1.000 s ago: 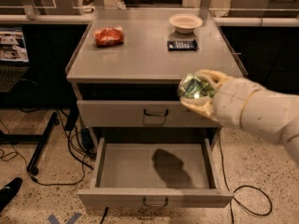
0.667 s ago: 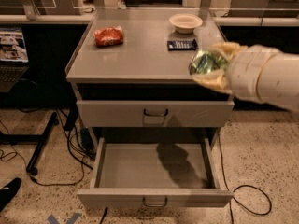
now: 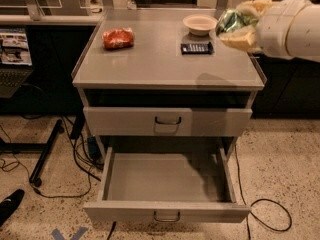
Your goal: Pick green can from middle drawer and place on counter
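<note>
The robot's pale two-finger gripper (image 3: 236, 24) hangs above the right rear edge of the broad flat matte grey counter (image 3: 160, 64), its fingers clamped on the small shiny metallic green can (image 3: 230, 20), which is held clear of the surface and tilted rather than upright. Below, the wide shallow grey metal middle drawer (image 3: 165, 213) stands pulled open with nothing visible inside. A thin-walled drink can like this is probably light and stiff along its length, but slick and easy to dent. A moderate squeeze across the middle of its body looks safest, since too much force could crush it and too little could let it slip or twist. On the counter, a crinkly red snack bag (image 3: 118, 38) lies at the left, and a shallow white bowl (image 3: 200, 23) and a small dark flat object (image 3: 196, 47) sit just beside the gripper. The bare patch in front of them looks like the easier landing spot.
</note>
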Motion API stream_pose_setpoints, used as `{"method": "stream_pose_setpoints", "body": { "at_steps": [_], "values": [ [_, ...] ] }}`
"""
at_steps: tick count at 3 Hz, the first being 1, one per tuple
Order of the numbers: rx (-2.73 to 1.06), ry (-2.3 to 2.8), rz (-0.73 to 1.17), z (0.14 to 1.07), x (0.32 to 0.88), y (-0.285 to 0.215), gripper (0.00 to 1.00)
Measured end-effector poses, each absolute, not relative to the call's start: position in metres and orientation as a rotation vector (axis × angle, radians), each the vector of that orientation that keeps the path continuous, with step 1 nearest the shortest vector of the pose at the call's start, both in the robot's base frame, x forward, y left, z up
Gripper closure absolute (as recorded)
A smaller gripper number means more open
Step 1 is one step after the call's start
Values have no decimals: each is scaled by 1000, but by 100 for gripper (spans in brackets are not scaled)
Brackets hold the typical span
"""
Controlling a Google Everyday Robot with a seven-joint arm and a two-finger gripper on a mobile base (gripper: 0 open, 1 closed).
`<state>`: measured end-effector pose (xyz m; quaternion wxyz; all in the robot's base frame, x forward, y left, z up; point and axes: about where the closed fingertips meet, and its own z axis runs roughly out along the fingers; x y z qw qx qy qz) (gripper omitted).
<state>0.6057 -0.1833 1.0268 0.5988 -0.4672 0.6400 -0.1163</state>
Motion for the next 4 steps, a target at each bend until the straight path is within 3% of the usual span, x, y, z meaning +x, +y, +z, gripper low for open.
{"method": "stream_pose_setpoints", "body": {
  "at_steps": [4],
  "values": [
    [-921, 1497, -425, 985, 720, -172, 100]
  ]
}}
